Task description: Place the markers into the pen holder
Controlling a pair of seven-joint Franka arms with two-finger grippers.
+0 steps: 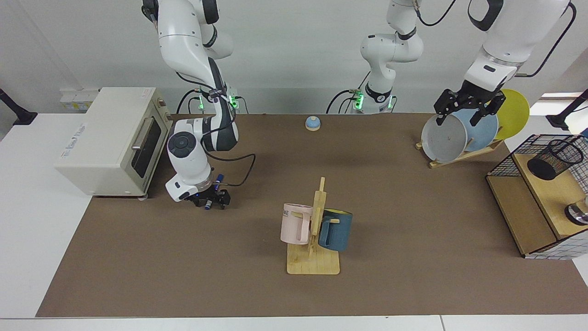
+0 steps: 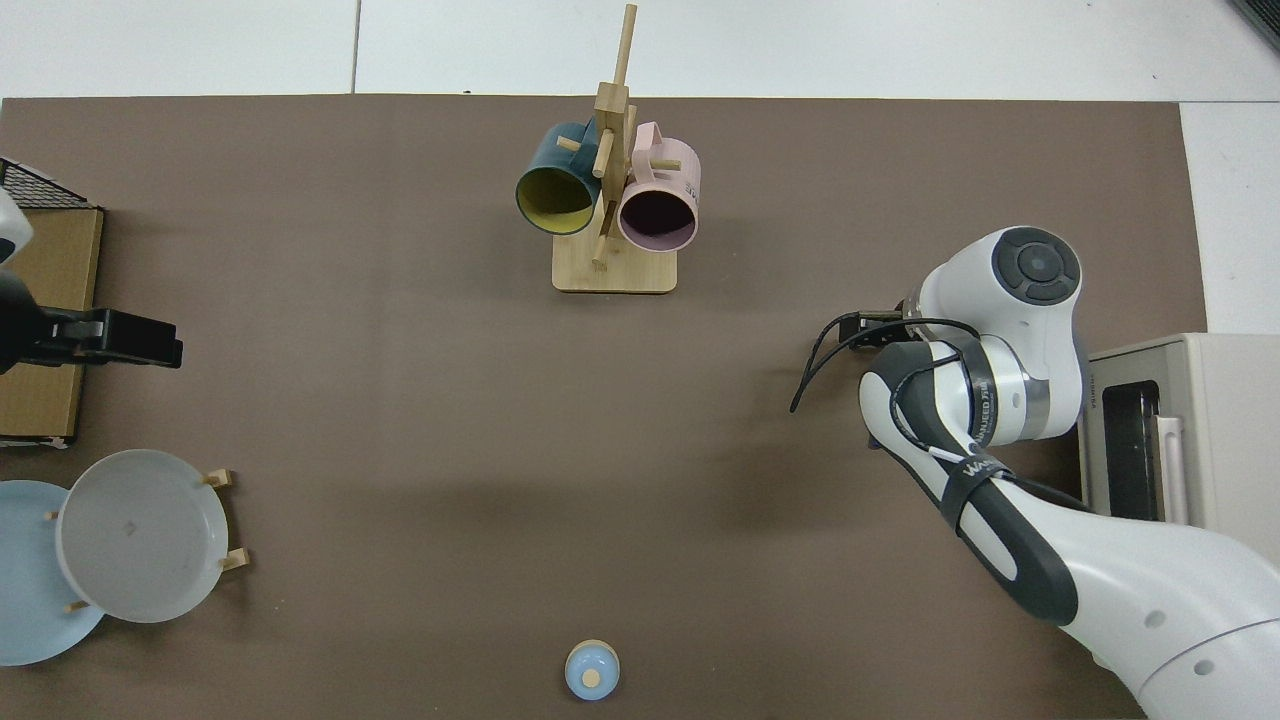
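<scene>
The right gripper [image 1: 212, 198] is starting to close around the marker low over the surface [image 1: 395, 202]; the left gripper [image 1: 465, 106] is parked open high above the table, 2 o'clock.

A white table [image 1: 27, 220] carries a large brown mat [image 1: 413, 220] across its middle. On the mat stand a pale wooden mug rack [image 1: 313, 257], a wooden plate rack [image 1: 461, 155], a small blue-domed bell [image 1: 313, 123] and a wire-framed wooden shelf unit [image 1: 519, 216]. A cream toaster oven [image 1: 105, 138] sits at the mat's edge.
</scene>
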